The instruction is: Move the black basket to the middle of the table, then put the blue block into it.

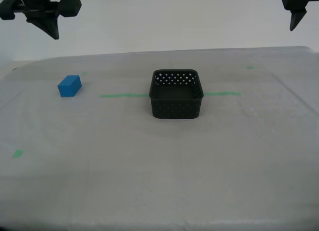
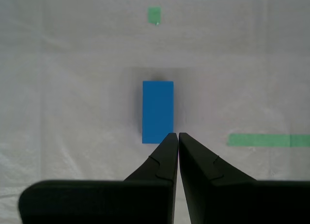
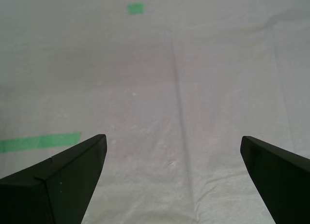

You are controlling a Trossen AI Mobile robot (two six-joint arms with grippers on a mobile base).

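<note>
The black basket (image 1: 177, 109) stands upright and empty near the middle of the table (image 1: 149, 176), across the green tape line (image 1: 123, 95). The blue block (image 1: 69, 86) lies on the cover toward the exterior view's left. My second gripper (image 1: 53, 34) hangs high above the block at the exterior view's upper left, shut with nothing in it. The second wrist view shows its closed tips (image 2: 175, 135) over the blue block (image 2: 158, 110) far below. My first gripper (image 1: 293, 25) hangs high at the exterior view's upper right, open (image 3: 173, 139) over bare cover.
Small green tape marks (image 1: 18, 153) (image 1: 250, 67) lie on the wrinkled whitish cover. A tape mark (image 2: 154, 14) lies beyond the block, and an end of the tape line (image 3: 39, 142) lies below my first gripper. A pale wall rises behind the table's far edge.
</note>
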